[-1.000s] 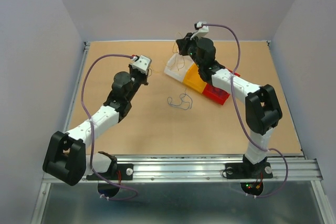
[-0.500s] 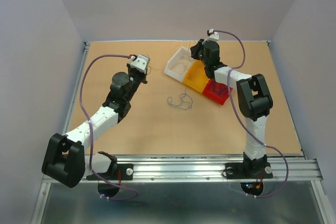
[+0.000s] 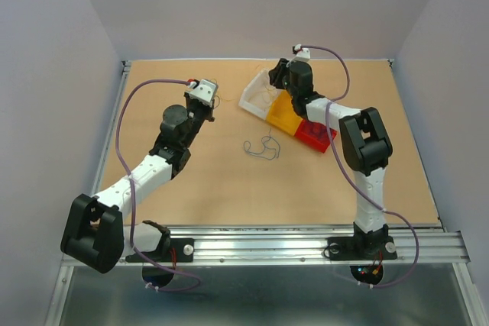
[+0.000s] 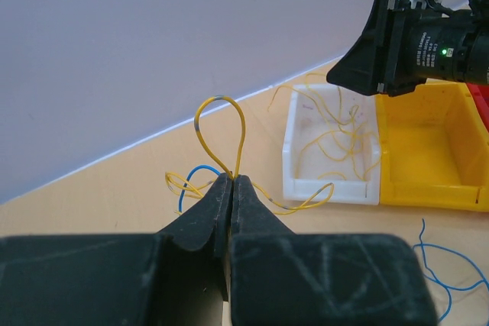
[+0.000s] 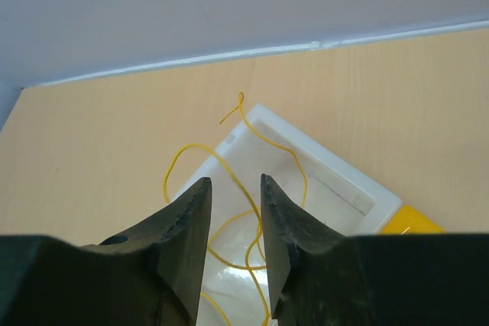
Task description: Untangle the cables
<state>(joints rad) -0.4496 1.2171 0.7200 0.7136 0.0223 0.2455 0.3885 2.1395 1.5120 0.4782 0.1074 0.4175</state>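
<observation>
My left gripper [image 4: 231, 179] is shut on a yellow cable [image 4: 221, 124] that loops up above its tips; more yellow strands and a blue one [image 4: 192, 173] trail from it onto the table. In the top view, that gripper [image 3: 213, 108] sits left of the bins. My right gripper [image 5: 235, 185] hangs open over the white bin [image 5: 336, 169], with loose yellow cables [image 5: 229, 238] lying inside below the jaws. In the top view it [image 3: 270, 80] is at the white bin's [image 3: 250, 98] far side. A dark tangle of cables [image 3: 262, 148] lies mid-table.
A yellow bin [image 3: 281, 117] and a red bin [image 3: 315, 136] stand in a row right of the white one. In the left wrist view the right arm's black head [image 4: 405, 36] hangs above the white bin [image 4: 328, 192] and the yellow bin [image 4: 428, 143]. Walls enclose the table.
The right gripper swung from above the bins down over the white bin and its jaws opened; yellow wires now lie in the bin. The left arm has barely moved.
</observation>
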